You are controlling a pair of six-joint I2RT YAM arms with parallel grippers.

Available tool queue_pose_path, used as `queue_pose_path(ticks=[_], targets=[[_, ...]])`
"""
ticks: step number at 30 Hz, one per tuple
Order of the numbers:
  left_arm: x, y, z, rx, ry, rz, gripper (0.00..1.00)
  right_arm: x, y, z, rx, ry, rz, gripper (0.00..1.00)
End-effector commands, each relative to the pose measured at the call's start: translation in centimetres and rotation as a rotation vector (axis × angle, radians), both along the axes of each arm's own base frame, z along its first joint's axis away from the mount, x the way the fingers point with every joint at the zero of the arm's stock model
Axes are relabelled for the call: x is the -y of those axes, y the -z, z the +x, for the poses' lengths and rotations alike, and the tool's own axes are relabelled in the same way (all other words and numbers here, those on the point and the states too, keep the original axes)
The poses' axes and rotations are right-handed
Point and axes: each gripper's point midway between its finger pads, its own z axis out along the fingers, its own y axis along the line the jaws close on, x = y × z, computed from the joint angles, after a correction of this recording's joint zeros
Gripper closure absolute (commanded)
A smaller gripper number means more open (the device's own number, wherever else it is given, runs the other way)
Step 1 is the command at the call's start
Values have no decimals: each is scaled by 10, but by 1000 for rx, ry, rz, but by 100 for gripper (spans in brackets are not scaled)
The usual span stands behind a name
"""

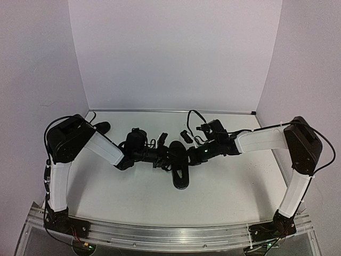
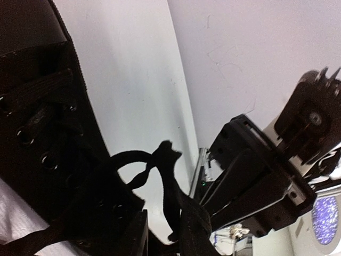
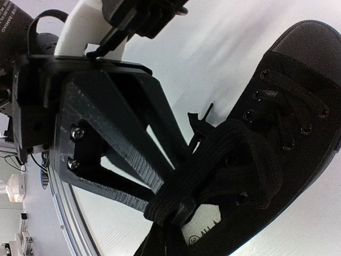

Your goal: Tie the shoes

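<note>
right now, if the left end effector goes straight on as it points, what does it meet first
Probably the black laces of the shoe right ahead; the right end effector sits just beyond, depth unclear.

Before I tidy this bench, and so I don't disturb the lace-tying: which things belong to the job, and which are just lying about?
Job: black low-top lace-up shoe at centre; its black laces, pinched by the shut right gripper; left gripper beside them; second black shoe at the back left.
Just there: looping black cable; aluminium rail along the near edge.
</note>
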Motion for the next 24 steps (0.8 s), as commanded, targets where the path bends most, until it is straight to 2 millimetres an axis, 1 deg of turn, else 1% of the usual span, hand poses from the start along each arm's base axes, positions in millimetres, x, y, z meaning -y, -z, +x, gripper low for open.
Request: queue_pose_path(ticks=[1,4,7,10,13,14,16,19,22,24], targets=[[-15,-33,12,139,-17,96,69,4,-19,3,58,30,9,100],[-31,-40,16,199,-31,201,63,12,-13,-1,41,46,-25,100],[-54,-52,26,242,-69,266,58,18,-9,-2,41,63,-45,100],[-77,-56,31,283,-81,360,52,22,-10,-3,43,73,-55,100],[-100,-40,33,358,-45,559,50,26,-11,-4,44,80,-64,100],[-109,-30,35,360,-40,629,49,27,-10,-4,44,84,-68,100],[-119,-17,40,341,-41,716,50,28,-10,-5,43,83,-71,100],[-112,-2,39,285,-26,704,53,28,-8,-5,40,79,-74,100],[-101,7,38,234,-38,627,56,28,-7,-5,37,76,-75,100],[-98,17,39,201,-54,607,60,28,-6,-6,34,74,-76,100]])
